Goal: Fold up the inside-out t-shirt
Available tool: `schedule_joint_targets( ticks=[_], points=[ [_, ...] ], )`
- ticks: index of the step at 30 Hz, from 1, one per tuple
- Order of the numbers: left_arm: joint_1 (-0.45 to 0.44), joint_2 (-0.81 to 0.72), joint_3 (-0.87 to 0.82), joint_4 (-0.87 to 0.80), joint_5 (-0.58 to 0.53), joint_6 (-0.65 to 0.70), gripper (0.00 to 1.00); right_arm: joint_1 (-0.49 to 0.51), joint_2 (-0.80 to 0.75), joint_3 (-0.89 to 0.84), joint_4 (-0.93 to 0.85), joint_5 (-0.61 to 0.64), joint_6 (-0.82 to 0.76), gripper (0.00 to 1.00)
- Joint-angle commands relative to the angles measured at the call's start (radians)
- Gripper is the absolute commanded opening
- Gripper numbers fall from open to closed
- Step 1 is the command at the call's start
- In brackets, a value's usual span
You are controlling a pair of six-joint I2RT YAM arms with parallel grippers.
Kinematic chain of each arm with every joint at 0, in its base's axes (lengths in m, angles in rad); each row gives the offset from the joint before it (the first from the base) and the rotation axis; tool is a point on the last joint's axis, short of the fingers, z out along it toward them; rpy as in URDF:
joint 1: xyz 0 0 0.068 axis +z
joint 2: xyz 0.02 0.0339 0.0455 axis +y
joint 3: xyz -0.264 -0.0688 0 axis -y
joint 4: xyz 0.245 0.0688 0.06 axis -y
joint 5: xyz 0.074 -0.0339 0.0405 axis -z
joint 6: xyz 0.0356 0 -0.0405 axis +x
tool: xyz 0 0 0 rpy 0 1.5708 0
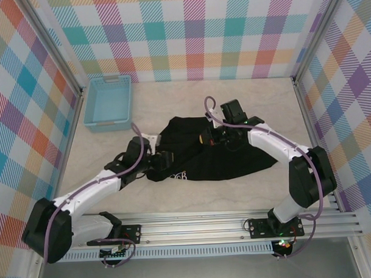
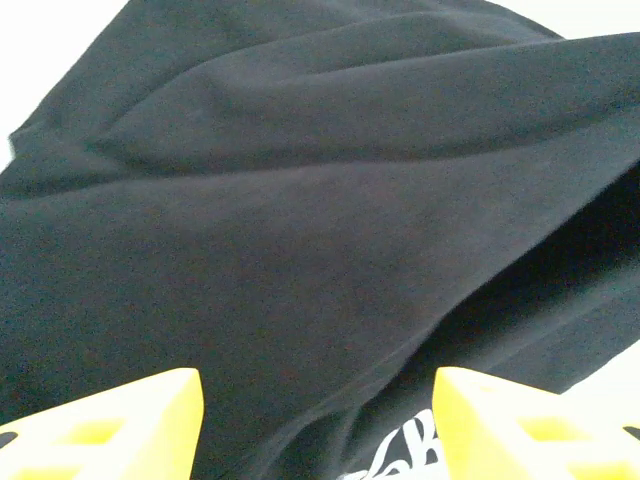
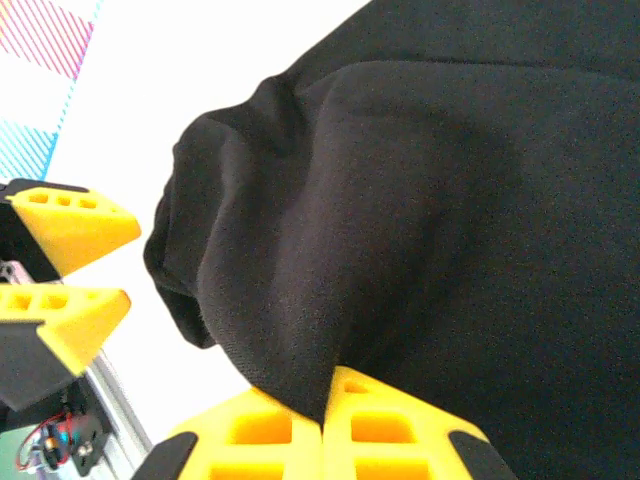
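The shirt [image 1: 229, 162] lies bunched in the middle of the surface [image 1: 233, 94], not yet flat. It is well apart from the basket [image 1: 106, 126] in the far left corner. I am working it from both sides, left arm at its near left edge, right arm at its far side.

My right fingers [image 3: 325, 430] are pressed together. In the right wrist view a ridge of black cloth runs straight down into the seam between them, so I judge they are pinching a fold of the shirt near a rolled edge. My left fingers [image 2: 130, 420] stand wide apart just over the cloth with nothing between them. Below them are broad soft creases and a bit of white print [image 2: 405, 455] at the lower edge.

I take this as the early step: getting hold of the shirt to spread it out, before any real fold. One side is gripped, the other is not.

Next, my left fingers need to go down onto a single edge or corner and close on it. Grabbing the loose heap under them would not do. Then both arms should pull apart and lift a little to draw the cloth flat. The fabric is limp and layered, so I may well catch two layers at once.
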Motion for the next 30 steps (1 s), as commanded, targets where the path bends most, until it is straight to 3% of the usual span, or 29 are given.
schedule_joint_targets(
  ticks=[1, 7, 8, 10, 14, 15, 18, 21, 27, 30],
  points=[
    [-0.070, 0.126, 0.098, 0.056, -0.043, 0.172, 0.67, -0.012, 0.003, -0.003, 0.015, -0.084, 0.016, 0.00],
    [-0.119, 0.363, 0.249, 0.047, -0.164, 0.271, 0.75, -0.021, -0.020, -0.018, -0.009, -0.075, -0.010, 0.00],
    [-0.118, 0.397, 0.280, 0.050, -0.194, 0.273, 0.74, -0.022, -0.027, -0.024, -0.015, -0.069, -0.017, 0.00],
    [-0.115, 0.461, 0.339, 0.038, -0.208, 0.266, 0.62, -0.024, -0.044, -0.035, -0.031, -0.030, -0.033, 0.00],
    [-0.084, 0.478, 0.453, -0.075, 0.021, 0.203, 0.11, -0.022, -0.085, -0.047, -0.076, 0.265, -0.038, 0.04],
    [-0.063, 0.460, 0.468, -0.104, 0.130, 0.163, 0.05, -0.015, -0.090, -0.047, -0.078, 0.335, -0.041, 0.06],
    [-0.007, 0.397, 0.484, -0.157, 0.406, 0.042, 0.00, 0.056, -0.083, -0.039, -0.072, 0.583, -0.078, 0.11],
    [0.021, 0.346, 0.488, -0.204, 0.525, -0.042, 0.00, 0.101, -0.047, -0.009, -0.088, 0.743, -0.108, 0.12],
    [0.071, 0.274, 0.419, -0.123, 0.653, -0.210, 0.00, 0.105, -0.090, -0.032, -0.110, 0.756, -0.140, 0.29],
    [0.085, 0.253, 0.418, -0.120, 0.676, -0.239, 0.00, 0.107, -0.154, -0.071, -0.113, 0.652, -0.170, 0.41]
  ],
)
